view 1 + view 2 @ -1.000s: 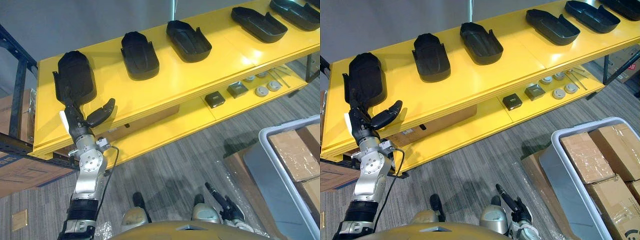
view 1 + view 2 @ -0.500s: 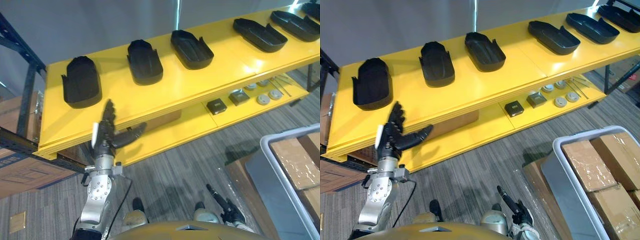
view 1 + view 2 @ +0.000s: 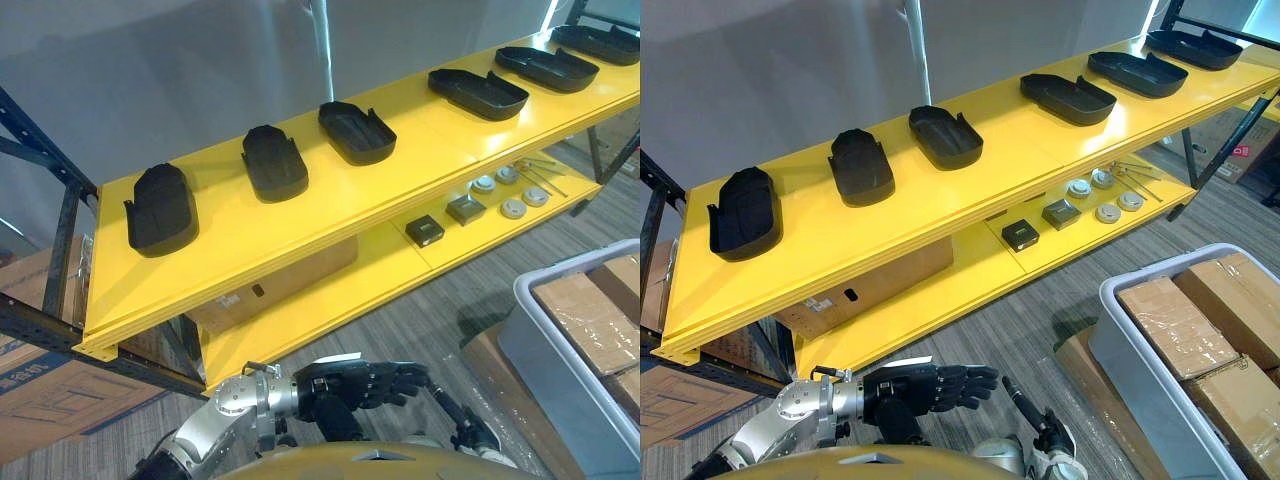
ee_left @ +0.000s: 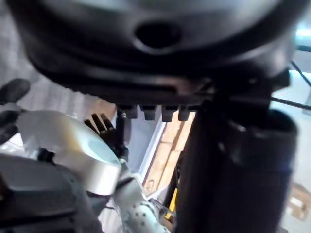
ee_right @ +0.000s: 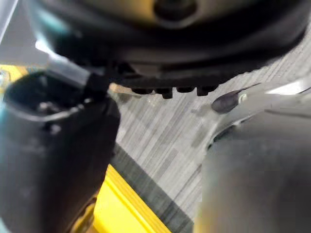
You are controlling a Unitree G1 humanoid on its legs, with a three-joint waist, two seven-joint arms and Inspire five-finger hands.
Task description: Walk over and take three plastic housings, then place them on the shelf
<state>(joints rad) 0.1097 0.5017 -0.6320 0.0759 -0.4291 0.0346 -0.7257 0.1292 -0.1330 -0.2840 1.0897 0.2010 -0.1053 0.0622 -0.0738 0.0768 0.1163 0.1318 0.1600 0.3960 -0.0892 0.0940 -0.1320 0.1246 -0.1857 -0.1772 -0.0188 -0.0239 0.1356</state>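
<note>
Six plastic housings [image 3: 275, 162] are lying in a row on the yellow shelf [image 3: 330, 205]; the left hand [image 3: 360, 385] is hanging near and low, fingers loosely straight, holding nothing; the right hand [image 3: 465, 437] is showing no readable state; placing is looking finished.

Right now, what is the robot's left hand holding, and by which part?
Nothing: the left hand is open and empty; the plastic housings lie on the shelf.

We cannot name the small parts [image 3: 505, 195] on the lower shelf [image 3: 330, 300]; they are too small. The grey bin [image 3: 560, 340] and its cardboard boxes [image 3: 590, 315] run off the right edge. The upper shelf [image 3: 300, 215] hides part of a brown box [image 3: 270, 290]. Our right hand [image 3: 470, 437] is mostly in view.
</note>
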